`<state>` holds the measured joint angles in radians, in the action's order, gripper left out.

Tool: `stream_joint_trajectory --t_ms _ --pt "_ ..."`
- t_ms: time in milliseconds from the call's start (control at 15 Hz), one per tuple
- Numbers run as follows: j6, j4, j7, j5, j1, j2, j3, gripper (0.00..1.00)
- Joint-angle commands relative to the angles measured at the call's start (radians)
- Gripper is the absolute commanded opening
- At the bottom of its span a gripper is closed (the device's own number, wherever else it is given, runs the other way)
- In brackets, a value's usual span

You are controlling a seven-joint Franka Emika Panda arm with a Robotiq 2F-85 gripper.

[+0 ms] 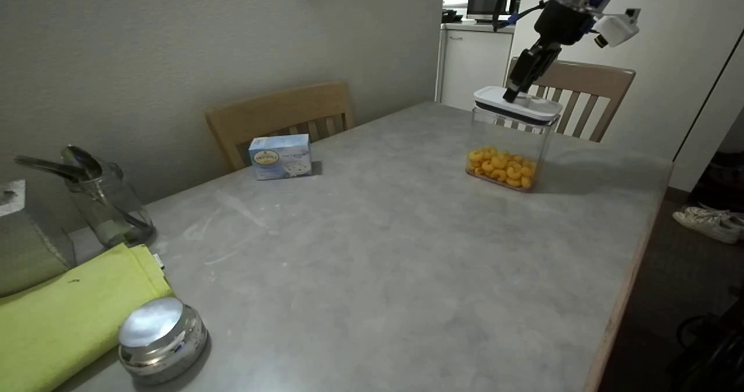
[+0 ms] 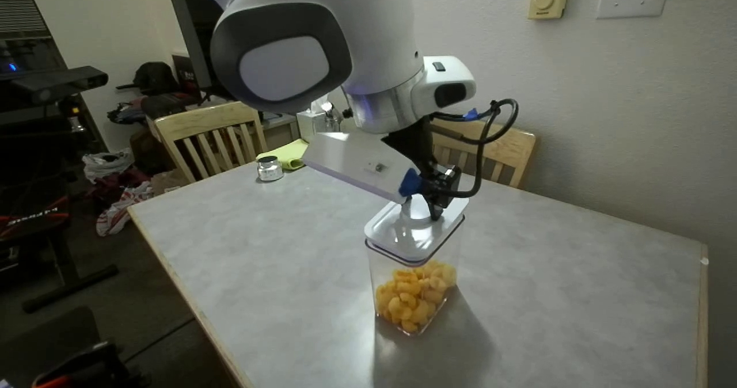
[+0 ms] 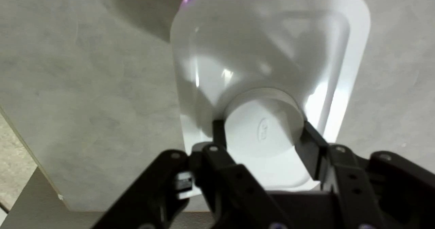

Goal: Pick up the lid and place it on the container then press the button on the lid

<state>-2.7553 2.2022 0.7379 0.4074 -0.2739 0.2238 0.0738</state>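
1. In the wrist view, with 12 at its top, the tool (image 3: 263,134) reaches in from 6 o'clock. Its jaws are parted by roughly the breadth of the round button (image 3: 261,122), one against it at 9 o'clock, one at 3; they seem to have hold of it, though how firmly I cannot tell.

2. The coming move turns on this: the button lies between the jaws, not beneath them. It looks raised, so pressing probably remains, and would likely call for letting go, lifting clear, closing up and coming down on its top.

3. The lid (image 3: 258,45) spreads beneath, mostly towards 12 o'clock from the tool. Its long axis seems to run 12 to 6, in line with the reach and across the jaws' closing direction.

4. In both exterior views the lid lies on top of the container (image 1: 514,135), which stands upright on the counter (image 1: 360,235), yellow-orange pieces (image 1: 503,166) in its lower part. Whether the lid sits fully home all round, I cannot tell.

5. Farther off, in an exterior view, the blue-and-white box (image 1: 281,157) lies at 9 o'clock from the container and the metal cap (image 1: 163,341) at 8, both well apart from it.
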Motion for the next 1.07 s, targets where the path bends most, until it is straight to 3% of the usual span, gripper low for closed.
stream_joint_trajectory --t_ms 0,400,733,867,1000 --pt "-0.020 -0.018 0.039 0.010 -0.017 0.022 -0.001 0.29" --pt "-0.008 -0.016 0.052 0.052 -0.024 0.054 -0.028 0.29" --pt "-0.013 -0.016 0.032 0.012 -0.010 0.044 -0.022 0.29" --pt "-0.013 -0.012 0.008 -0.024 -0.021 0.032 -0.033 0.78" --pt "-0.016 -0.007 0.003 -0.053 -0.016 0.019 -0.030 0.84"
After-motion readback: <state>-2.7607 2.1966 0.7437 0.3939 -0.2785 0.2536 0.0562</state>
